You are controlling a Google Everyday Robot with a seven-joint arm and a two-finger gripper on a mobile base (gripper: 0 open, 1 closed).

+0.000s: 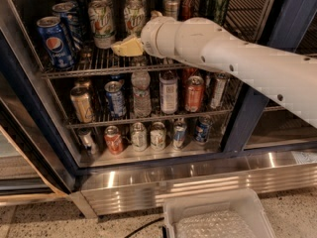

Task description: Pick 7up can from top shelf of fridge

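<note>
A white robot arm (223, 48) reaches into a fridge (247, 118). Its yellowish end effector (126, 47) sits low in front of the 7up can (133, 14), whitish with green lettering, which stands on the top shelf (89, 66) beside 1 matching can (101, 20). It is open and grasps nothing.

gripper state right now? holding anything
Gripper: open, not holding anything. It is at the front of the top shelf, low in front of the right-hand 7up can.
</note>
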